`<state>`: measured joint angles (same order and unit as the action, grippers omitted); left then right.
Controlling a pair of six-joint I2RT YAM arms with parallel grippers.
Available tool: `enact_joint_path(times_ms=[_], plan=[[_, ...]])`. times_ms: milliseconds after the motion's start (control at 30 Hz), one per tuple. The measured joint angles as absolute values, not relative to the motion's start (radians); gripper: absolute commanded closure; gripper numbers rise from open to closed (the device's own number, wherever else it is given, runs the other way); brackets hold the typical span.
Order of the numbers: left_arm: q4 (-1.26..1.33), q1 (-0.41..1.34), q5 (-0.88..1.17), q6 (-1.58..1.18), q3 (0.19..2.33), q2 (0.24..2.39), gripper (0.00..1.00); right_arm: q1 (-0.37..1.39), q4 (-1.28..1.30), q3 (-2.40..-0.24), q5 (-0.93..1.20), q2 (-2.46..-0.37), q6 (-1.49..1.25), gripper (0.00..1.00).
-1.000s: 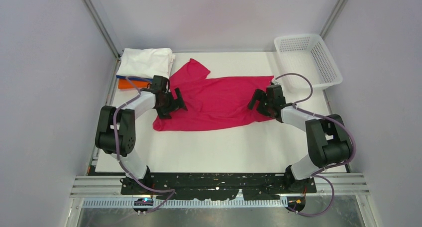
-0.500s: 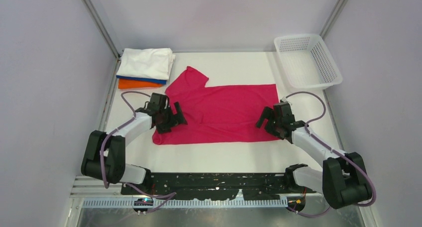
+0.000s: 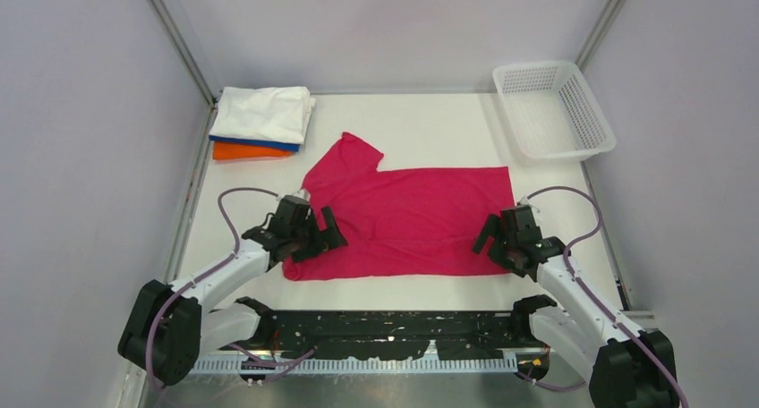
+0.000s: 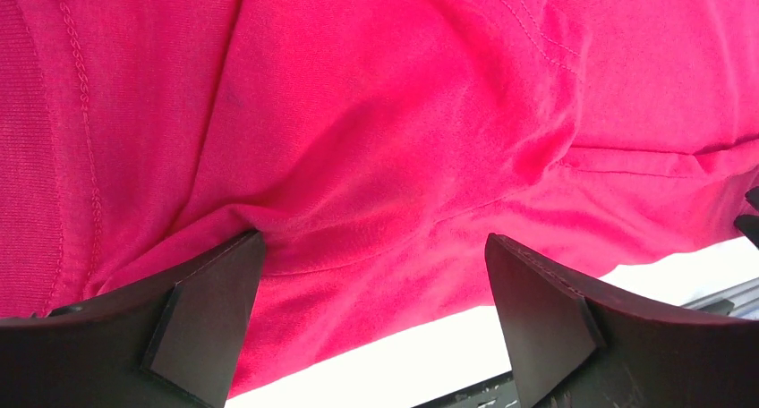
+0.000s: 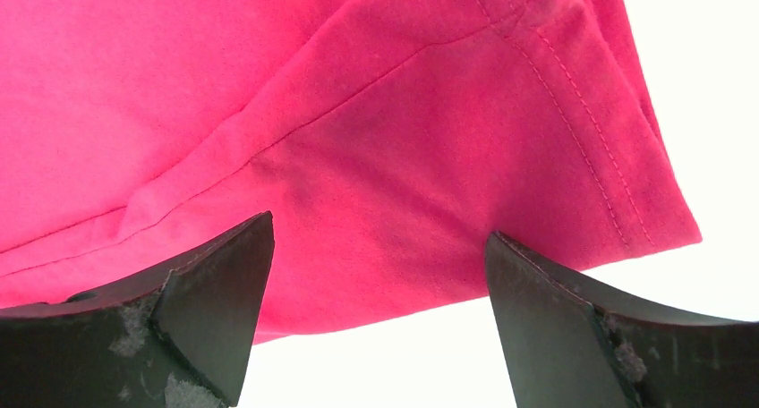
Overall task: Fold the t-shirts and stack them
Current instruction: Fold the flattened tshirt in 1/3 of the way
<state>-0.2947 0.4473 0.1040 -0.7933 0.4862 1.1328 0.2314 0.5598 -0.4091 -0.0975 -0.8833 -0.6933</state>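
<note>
Shutting your wide-spread left end effector (image 4: 371,274) and equally wide right end effector (image 5: 376,256) unevenly could bunch the magenta-red cotton t-shirt (image 3: 421,211).

White mesh basket (image 3: 586,111), far right

A lab test cell: plain white walls (image 3: 81,113), aluminium framing (image 3: 176,37).
</note>
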Motion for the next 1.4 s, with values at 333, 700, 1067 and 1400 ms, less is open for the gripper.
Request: enact_joint_path(times_ms=[333, 700, 1067, 1400], plan=[[-0.338, 0.521, 0.098, -0.831, 0.437, 1.036, 0.00, 0.231, 0.666, -0.381, -0.118, -0.770, -0.730, 0.05], [-0.464, 0.539, 0.085, -0.853, 0.408, 0.918, 0.00, 0.231, 0.738, -0.368, -0.118, -0.679, -0.743, 0.05], [-0.500, 0.542, 0.061, -0.855, 0.443, 0.962, 0.00, 0.231, 0.587, -0.379, 0.001, -0.642, -0.624, 0.05], [-0.565, 0.542, -0.020, -0.801, 0.603, 0.960, 0.00, 0.239, 0.327, -0.370, 0.078, -0.921, -0.624, 0.05]])
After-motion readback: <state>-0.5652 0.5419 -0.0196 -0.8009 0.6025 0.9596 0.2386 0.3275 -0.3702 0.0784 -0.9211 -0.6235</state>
